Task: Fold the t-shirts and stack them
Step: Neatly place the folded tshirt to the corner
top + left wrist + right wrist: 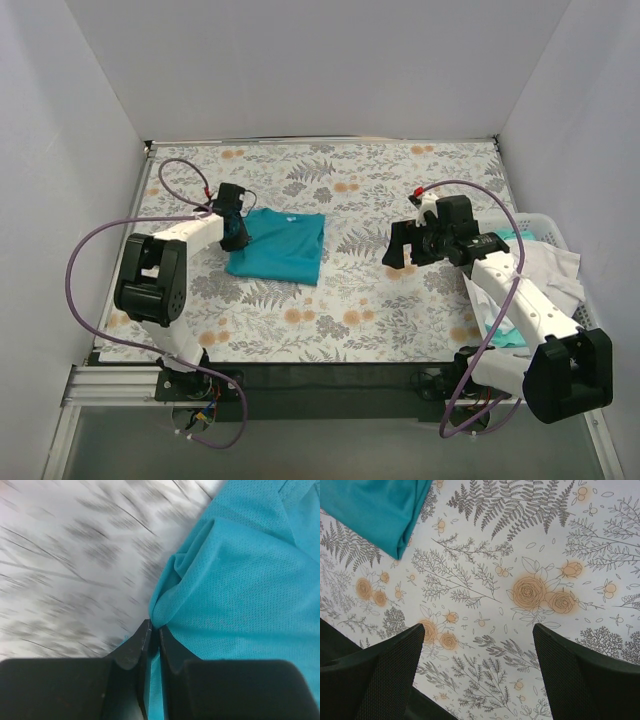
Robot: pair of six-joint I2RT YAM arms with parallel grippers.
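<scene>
Beside the basket [548,220] of unfolded t-shirts [550,268], the right gripper [479,630] is seen wide apart and empty above the floral table [400,310]. Farther left, the teal t-shirt [280,245] is clamped at its edge by the left gripper [154,630]; every layer should be caught.

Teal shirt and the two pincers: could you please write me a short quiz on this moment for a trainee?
1. True or false: the left pincer is shut on the edge of the teal shirt.
2. The right pincer is: A) shut on the teal shirt; B) open, holding nothing; C) shut, holding nothing.
3. Fill in: the white shirts lie in the ____.
Key: 1 true; 2 B; 3 basket.
</scene>
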